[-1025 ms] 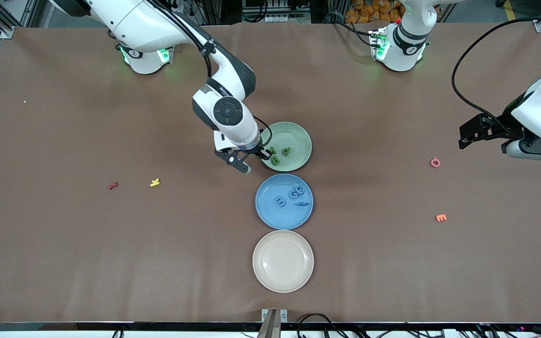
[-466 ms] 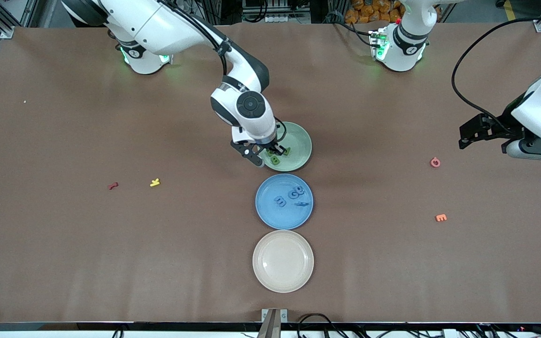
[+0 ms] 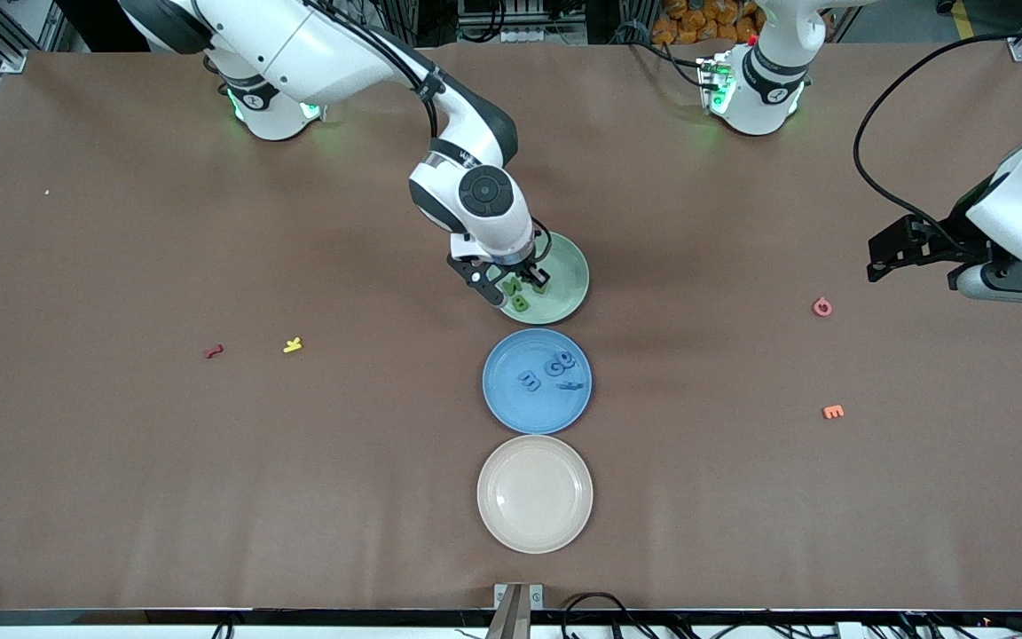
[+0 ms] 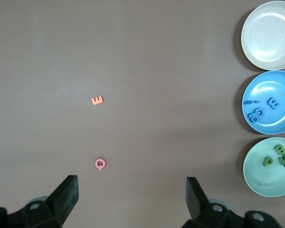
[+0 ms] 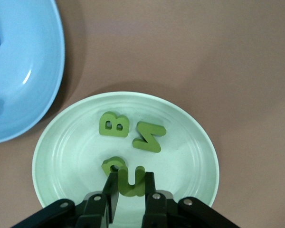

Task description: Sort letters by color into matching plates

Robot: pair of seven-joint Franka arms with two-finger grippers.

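Note:
My right gripper [image 5: 131, 178] is shut on a dark green letter U [image 5: 133, 184] and holds it low over the pale mint green plate [image 5: 71, 156]; in the front view the right gripper [image 3: 524, 282] is over that plate [image 3: 567, 266]. Green letters B [image 5: 114, 124], N [image 5: 149, 137] and P [image 5: 111, 165] lie in the plate. The blue plate [image 3: 511, 404], nearer the front camera, holds four blue letters [image 3: 559, 362]. My left gripper [image 4: 133, 194] is open and empty, waiting high over the left arm's end of the table.
A cream plate [image 3: 535, 524] lies nearest the front camera. A red letter [image 3: 214, 351] and a yellow letter [image 3: 293, 345] lie toward the right arm's end. A pink Q [image 3: 821, 307] and an orange E [image 3: 832, 412] lie toward the left arm's end.
My right gripper has moved with the green U from beside the mint plate's rim to over the plate. The left arm has not moved.

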